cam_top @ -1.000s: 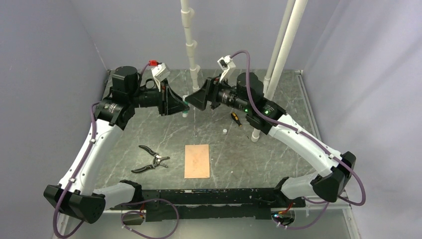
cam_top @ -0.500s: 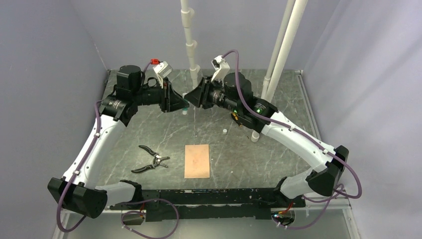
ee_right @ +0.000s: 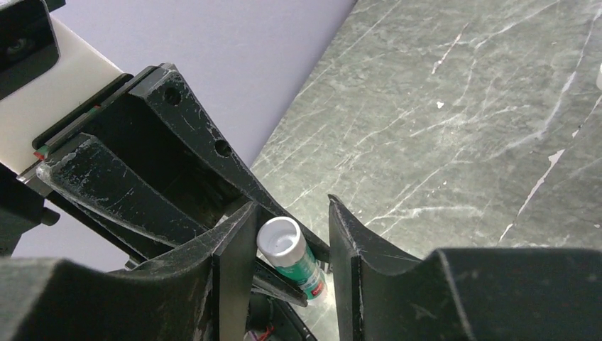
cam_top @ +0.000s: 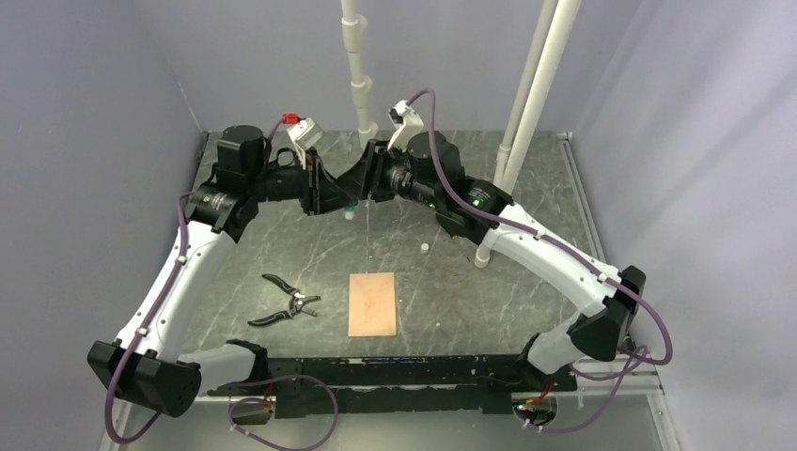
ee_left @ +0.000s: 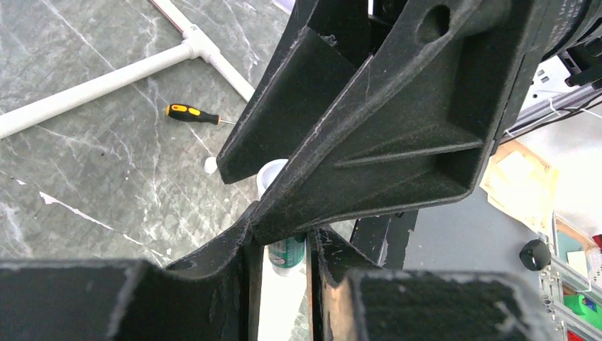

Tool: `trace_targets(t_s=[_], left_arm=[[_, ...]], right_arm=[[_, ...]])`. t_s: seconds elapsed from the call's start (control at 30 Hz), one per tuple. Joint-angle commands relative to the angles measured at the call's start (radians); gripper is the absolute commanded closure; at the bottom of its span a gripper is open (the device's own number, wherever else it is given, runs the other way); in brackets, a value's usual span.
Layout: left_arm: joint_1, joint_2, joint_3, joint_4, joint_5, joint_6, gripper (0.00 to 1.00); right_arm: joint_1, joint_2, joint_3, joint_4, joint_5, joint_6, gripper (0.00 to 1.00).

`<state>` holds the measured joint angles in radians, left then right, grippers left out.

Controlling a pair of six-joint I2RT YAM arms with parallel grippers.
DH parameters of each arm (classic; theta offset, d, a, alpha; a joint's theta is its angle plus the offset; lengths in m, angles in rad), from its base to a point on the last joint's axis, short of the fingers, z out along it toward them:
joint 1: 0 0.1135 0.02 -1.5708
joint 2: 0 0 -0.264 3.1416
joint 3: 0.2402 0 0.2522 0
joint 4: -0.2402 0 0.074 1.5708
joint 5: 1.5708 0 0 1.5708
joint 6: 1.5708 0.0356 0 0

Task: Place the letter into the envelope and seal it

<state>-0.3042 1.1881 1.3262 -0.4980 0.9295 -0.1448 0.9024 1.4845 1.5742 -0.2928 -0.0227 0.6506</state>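
Pliers appear only overhead; wrist shows glue stick between right fingers.

Both arms are the same build: white shells on the long links, chunky black joints and round motor cans. Purple cables run along each one. Green LEDs glow on the right one, and there's a red plug by the left's white camera. The fingers are black wedge-shaped plastic, pretty scuffed, with whitish wear along the edges.
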Motion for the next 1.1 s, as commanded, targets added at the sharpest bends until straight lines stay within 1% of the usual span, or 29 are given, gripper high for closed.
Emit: trace_targets(t_s=[0.0, 0.07, 0.17, 0.2, 0.3, 0.37, 0.4, 0.47, 0.53, 0.63, 0.7, 0.8, 0.83, 0.9, 0.93, 0.97, 1.0, 1.03, 1.07], left_arm=[[-0.006, -0.031, 0.004, 0.042, 0.049, -0.007, 0.98], [-0.006, -0.031, 0.009, 0.03, 0.059, 0.001, 0.97], [-0.006, -0.034, 0.019, 0.003, 0.098, 0.02, 0.98], [-0.006, -0.035, 0.022, -0.008, 0.121, 0.026, 0.98], [-0.005, -0.035, 0.036, -0.027, 0.216, 0.036, 0.97], [-0.006, -0.038, 0.048, -0.031, 0.307, 0.034, 0.98], [-0.006, -0.04, 0.048, -0.018, 0.364, 0.028, 0.98], [-0.006, -0.047, 0.043, 0.032, 0.468, -0.007, 0.97], [-0.006, -0.059, 0.027, 0.125, 0.542, -0.075, 0.98], [-0.006, -0.081, 0.004, 0.246, 0.607, -0.161, 0.97], [-0.006, -0.092, 0.0, 0.279, 0.646, -0.18, 0.98], [-0.006, -0.091, 0.016, 0.249, 0.658, -0.149, 0.98], [-0.006, -0.088, 0.023, 0.23, 0.654, -0.133, 0.98], [-0.006, -0.083, 0.036, 0.183, 0.618, -0.096, 0.98], [-0.006, -0.081, 0.039, 0.163, 0.58, -0.081, 0.98], [-0.006, -0.081, 0.042, 0.145, 0.525, -0.064, 0.98], [-0.006, -0.079, 0.043, 0.119, 0.459, -0.051, 0.98], [-0.006, -0.078, 0.044, 0.102, 0.377, -0.04, 0.97], [-0.006, -0.077, 0.04, 0.094, 0.289, -0.036, 0.98]], right_arm=[[0.015, 0.008, 0.041, -0.019, 0.017, -0.011, 0.62], [0.015, -0.01, 0.022, 0.012, 0.006, -0.019, 0.75], [0.01, -0.049, -0.012, 0.067, -0.044, -0.077, 0.98], [0.005, -0.065, -0.026, 0.089, -0.072, -0.099, 1.0], [-0.036, -0.114, -0.08, 0.169, -0.234, -0.148, 1.0], [-0.074, -0.15, -0.128, 0.243, -0.375, -0.165, 1.0], [-0.092, -0.169, -0.155, 0.281, -0.478, -0.169, 1.0], [-0.121, -0.202, -0.202, 0.394, -0.609, -0.173, 1.0], [-0.136, -0.219, -0.215, 0.46, -0.716, -0.178, 1.0], [-0.138, -0.204, -0.17, 0.481, -0.856, -0.202, 1.0], [-0.138, -0.192, -0.151, 0.508, -0.953, -0.206, 1.0], [-0.137, -0.176, -0.139, 0.576, -1.056, -0.15, 1.0], [-0.137, -0.17, -0.131, 0.579, -1.056, -0.138, 1.0], [-0.137, -0.168, -0.12, 0.53, -0.97, -0.145, 1.0], [-0.137, -0.169, -0.109, 0.481, -0.889, -0.153, 0.94], [-0.134, -0.168, -0.098, 0.432, -0.785, -0.147, 0.72], [-0.133, -0.168, -0.092, 0.39, -0.631, -0.123, 0.55], [-0.132, -0.169, -0.089, 0.344, -0.506, -0.089, 0.44], [-0.133, -0.17, -0.091, 0.314, -0.414, -0.051, 0.36]])
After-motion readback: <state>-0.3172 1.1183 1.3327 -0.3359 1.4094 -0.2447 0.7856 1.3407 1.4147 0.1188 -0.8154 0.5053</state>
